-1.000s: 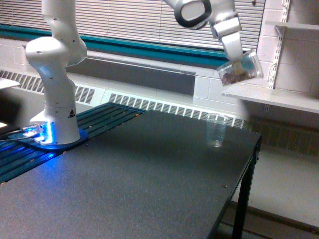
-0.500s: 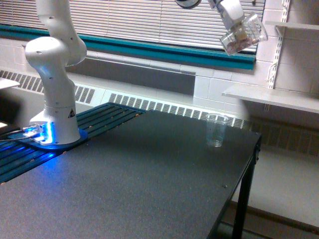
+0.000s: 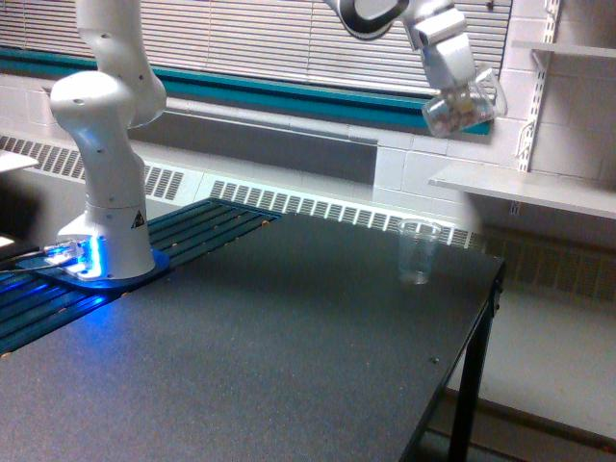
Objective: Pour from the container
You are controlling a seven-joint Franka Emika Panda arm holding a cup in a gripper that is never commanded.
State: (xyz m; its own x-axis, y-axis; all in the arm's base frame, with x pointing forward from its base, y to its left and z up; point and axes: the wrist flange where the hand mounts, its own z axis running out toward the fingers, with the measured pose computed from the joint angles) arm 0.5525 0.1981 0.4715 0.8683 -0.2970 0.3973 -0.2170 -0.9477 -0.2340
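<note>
The container (image 3: pixel 464 104), a small clear wide-mouthed cup with brownish bits inside, hangs high at the top right of the exterior view. It is tilted, mouth toward the exterior view's right. My gripper (image 3: pixel 460 94) is shut on it, and its fingers are mostly hidden behind the cup. Well below, a taller slim clear cup (image 3: pixel 417 252) stands upright on the dark table (image 3: pixel 269 356) near its far right corner. The container is above that cup and a little to the exterior view's right of it.
The arm's white base (image 3: pixel 106 192) stands at the left on a blue-lit mount. A white wall shelf (image 3: pixel 539 188) juts out at the right, just below the held container. The table's right edge (image 3: pixel 481 327) drops to the floor.
The held container rose from shelf height to near the top of the view, then came back down a little to its present spot. The slim cup on the table has not moved.
</note>
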